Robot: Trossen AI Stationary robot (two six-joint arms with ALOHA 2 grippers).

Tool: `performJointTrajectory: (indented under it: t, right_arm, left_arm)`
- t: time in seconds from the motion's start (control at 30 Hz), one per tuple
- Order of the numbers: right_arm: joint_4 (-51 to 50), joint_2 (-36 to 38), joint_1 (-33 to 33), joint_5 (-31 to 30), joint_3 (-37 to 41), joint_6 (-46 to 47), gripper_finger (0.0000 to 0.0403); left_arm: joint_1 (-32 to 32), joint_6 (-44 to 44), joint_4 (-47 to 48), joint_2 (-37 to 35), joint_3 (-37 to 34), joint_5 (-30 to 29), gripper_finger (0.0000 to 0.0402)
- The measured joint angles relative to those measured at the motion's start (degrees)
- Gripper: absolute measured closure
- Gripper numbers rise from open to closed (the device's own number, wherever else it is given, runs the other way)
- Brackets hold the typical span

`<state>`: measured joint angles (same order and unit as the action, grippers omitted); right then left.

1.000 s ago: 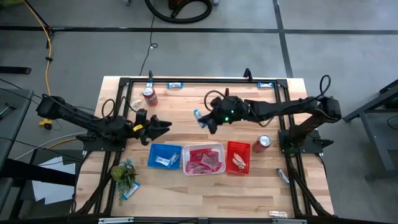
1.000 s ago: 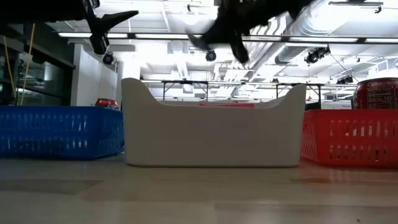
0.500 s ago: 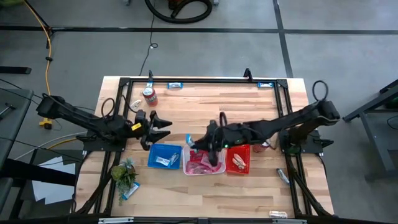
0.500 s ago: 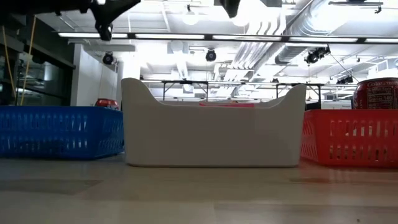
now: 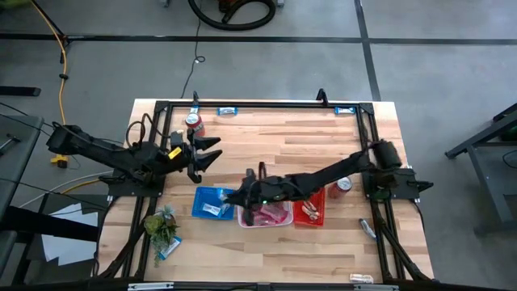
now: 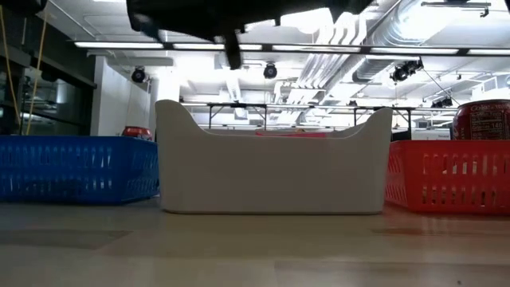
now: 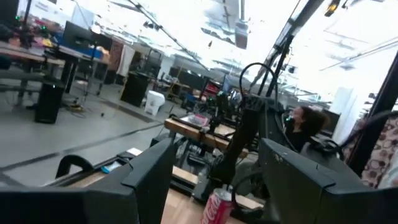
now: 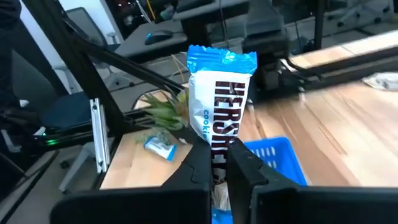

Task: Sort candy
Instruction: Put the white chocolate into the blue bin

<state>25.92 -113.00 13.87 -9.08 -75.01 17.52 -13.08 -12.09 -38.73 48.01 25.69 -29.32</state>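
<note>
**A:** Ok, so the right gripper (image 8: pixel 221 163) is clenched on a blue-and-white bar (image 8: pixel 219 106), which stands up between the fingers. From above, that gripper (image 5: pixel 234 196) is reaching across the white tray (image 5: pixel 284 194) and sits at the edge of the blue tray (image 5: pixel 227 194). How would you finish this drop?

**B:** I'd say get the tip properly over the middle of the blue tray before letting go. Right now it looks more over the rim between the two trays, and a bar released there could tip into the white one with the pink candy (image 5: pixel 275 212). Come down a bit too, since it's a flat wrapper and may flutter.

**A:** There's already a blue-and-white piece (image 5: pixel 212 208) in that tray, so that's the right bin. Red tray (image 5: pixel 309 191) has its own stuff.

**B:** Yep. Then open wide and pull back up, not sideways, so the fingers don't drag the tray wall.

**A:** And the other arm?

**B:** Left gripper (image 5: pixel 208 153) is parked farther back, fingers spread and holding nothing, next to the soda can (image 5: pixel 194 124). Well apart, so no clash.
</note>
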Motion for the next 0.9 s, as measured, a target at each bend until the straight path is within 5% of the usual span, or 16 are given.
performJointTrajectory:
  t: [0.57,0.9]
  right_arm:
    - [-16.2,-15.1,-0.5,0.6,-20.1,-3.5,0.0322]
    - [-32.6,-15.0,-1.1,0.2,-26.5,-5.4,0.0194]
  left_arm:
    - [-0.1,-8.3,4.6,0.0,0.0,-3.3,0.0179]
    - [-0.1,-7.3,4.6,0.0,0.0,-2.0,0.0179]
